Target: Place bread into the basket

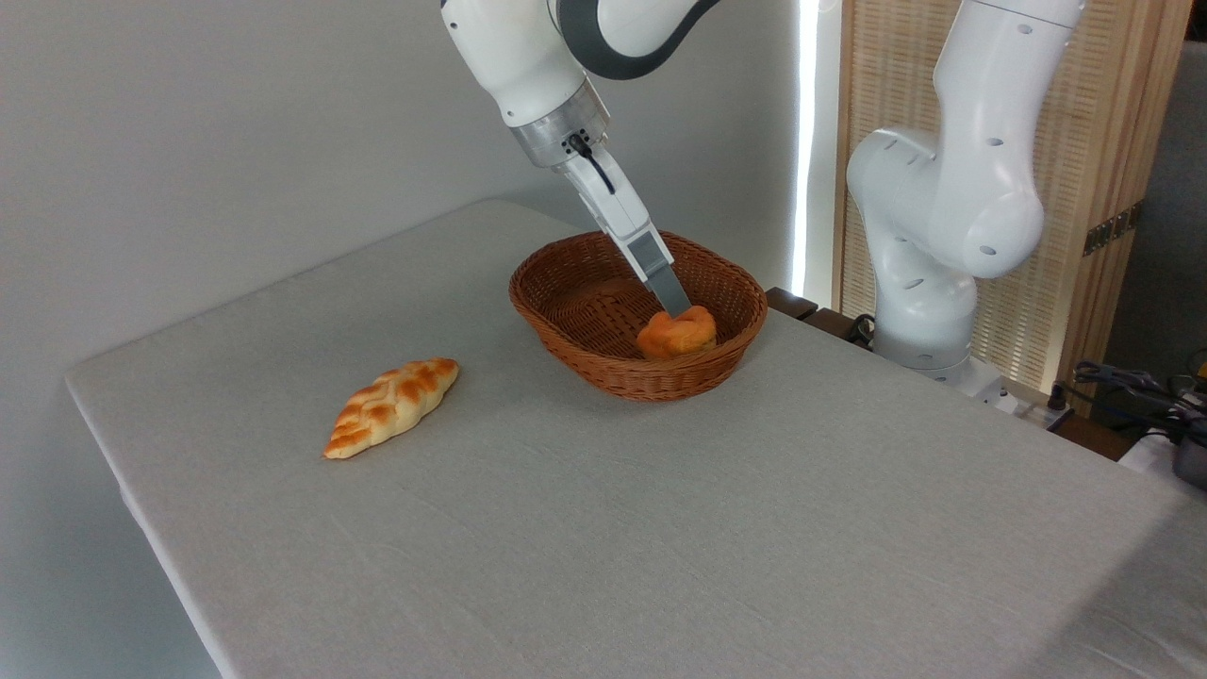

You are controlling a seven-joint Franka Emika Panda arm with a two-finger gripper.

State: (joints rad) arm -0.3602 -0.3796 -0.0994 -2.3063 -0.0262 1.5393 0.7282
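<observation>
The bread [676, 333], a small round orange-golden bun, is inside the brown woven basket [566, 325], close to its near right wall. My gripper [679, 309] reaches down into the basket at a slant from the upper left. Its grey fingers [660, 273] press into the top of the bun, which looks pinched there, but the gripper is opening and letting go of the bread. I see the fingers from the side, one behind the other, and the gap between them is hidden. The basket wall hides the bun's underside, so I cannot tell whether it rests on the basket floor.
A long pointed braided loaf [391, 406] lies on the grey table [660, 528] to the left of the basket. The arm's white base [929, 283] stands behind the table's right far edge, with cables [1132, 387] beside it.
</observation>
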